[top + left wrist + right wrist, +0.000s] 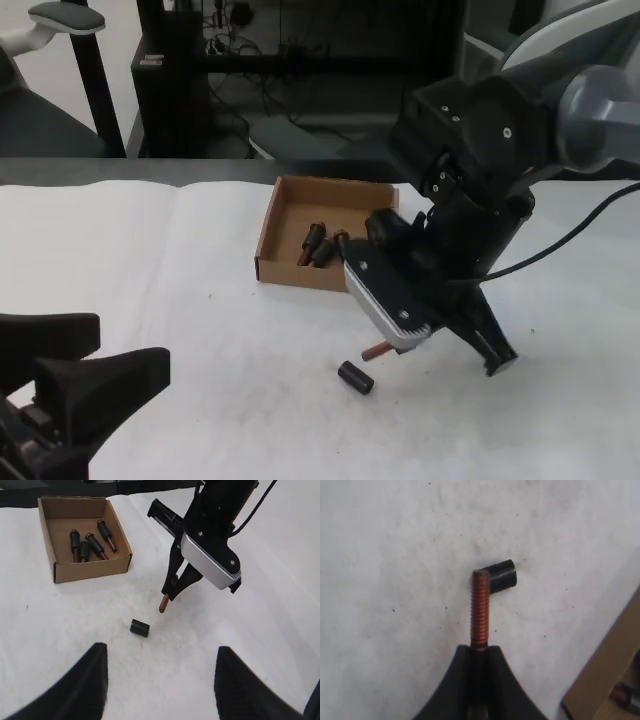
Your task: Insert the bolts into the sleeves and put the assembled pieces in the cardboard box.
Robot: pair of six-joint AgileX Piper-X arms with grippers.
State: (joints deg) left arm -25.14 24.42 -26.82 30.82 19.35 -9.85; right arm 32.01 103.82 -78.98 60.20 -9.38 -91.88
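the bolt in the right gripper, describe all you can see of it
The bolt is a copper-red threaded shank, seemingly metal, its head end hidden in the shut right gripper. It slants down toward the white bench, free tip near the loose black sleeve, not inside it.

A white-covered bench (150,260); behind it stand a black cabinet (170,100), tangled cables (252,68) and a grey armrest (65,15).

bolt (480,607): coppery threaded metal | sleeve (503,575): matt black | box (60,511): plain cardboard
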